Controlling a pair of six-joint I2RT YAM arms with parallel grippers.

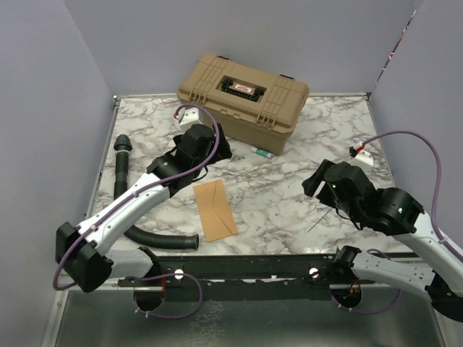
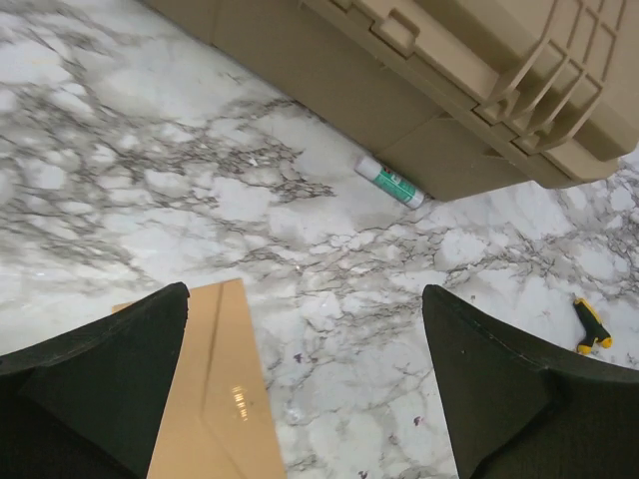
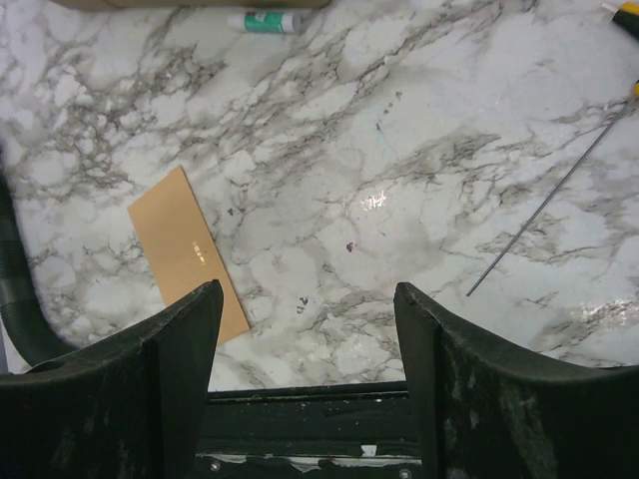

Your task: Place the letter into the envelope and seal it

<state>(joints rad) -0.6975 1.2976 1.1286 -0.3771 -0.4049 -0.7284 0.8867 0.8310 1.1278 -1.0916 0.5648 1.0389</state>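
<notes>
Kraft-brown envelope (image 1: 215, 210) flat on marble table (image 1: 289, 210), left tool (image 2: 305, 294) and right tool (image 3: 308, 289) spread empty, green-white tube (image 2: 389, 182) label unreadable

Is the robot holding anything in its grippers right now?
No, nothing. The left gripper and right gripper are both open and empty. The envelope lies flat on the table.

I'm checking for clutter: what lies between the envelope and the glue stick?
Nothing; in the left wrist view only bare marble table runs from the envelope to the glue stick.
</notes>
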